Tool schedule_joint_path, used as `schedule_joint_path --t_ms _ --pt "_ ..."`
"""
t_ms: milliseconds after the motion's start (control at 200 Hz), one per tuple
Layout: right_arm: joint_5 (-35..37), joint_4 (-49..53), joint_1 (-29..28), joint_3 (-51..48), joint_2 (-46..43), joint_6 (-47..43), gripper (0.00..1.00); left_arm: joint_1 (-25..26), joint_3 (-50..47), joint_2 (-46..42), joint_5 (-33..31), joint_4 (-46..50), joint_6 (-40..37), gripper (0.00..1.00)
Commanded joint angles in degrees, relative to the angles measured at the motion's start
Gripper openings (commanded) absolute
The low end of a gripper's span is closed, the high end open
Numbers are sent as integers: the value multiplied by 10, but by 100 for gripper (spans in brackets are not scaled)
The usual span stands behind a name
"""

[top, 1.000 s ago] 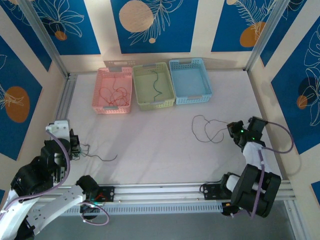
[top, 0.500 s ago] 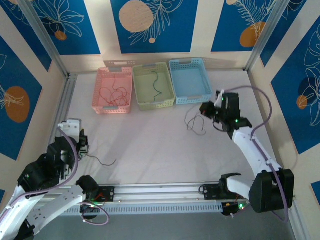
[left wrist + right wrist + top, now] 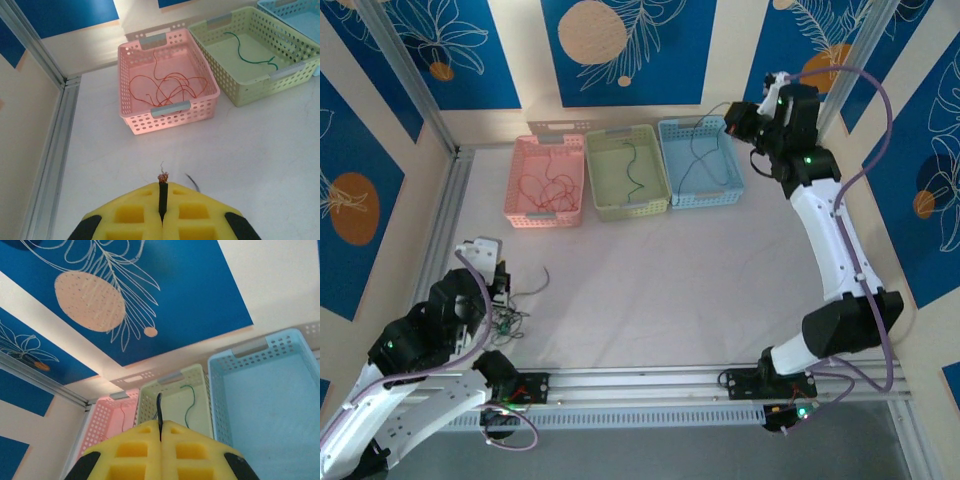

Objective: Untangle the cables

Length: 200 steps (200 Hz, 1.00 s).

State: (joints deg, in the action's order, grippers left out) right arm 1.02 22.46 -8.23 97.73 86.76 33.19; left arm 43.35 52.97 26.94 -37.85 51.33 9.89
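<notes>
Right fingers (image 3: 150, 440), now over blue basket (image 3: 216, 390), pinch black cable (image 3: 159, 412)

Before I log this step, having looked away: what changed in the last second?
The right gripper, shut on a black cable, swung from the near right of the table up over the blue basket, cable dangling over it. The left gripper, shut on a dark cable, edged to the right. The pink basket and green basket stayed put.

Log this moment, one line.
left tool: shut on frayed cable | right tool: shut on black cable, dangling over blue basket | pink basket: red cables | green basket: green cable
</notes>
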Motion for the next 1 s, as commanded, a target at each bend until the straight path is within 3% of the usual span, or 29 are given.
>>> schedule_joint_path --t_ms 0,515,995 --pt "-20 32 1 74 29 -6 0 -4 -2 0 13 -19 -8 0" --pt "-40 149 2 360 181 -5 0 -5 -4 0 31 -21 -8 0" --pt "-63 173 25 486 306 -5 0 -5 -7 2 39 -23 -9 0"
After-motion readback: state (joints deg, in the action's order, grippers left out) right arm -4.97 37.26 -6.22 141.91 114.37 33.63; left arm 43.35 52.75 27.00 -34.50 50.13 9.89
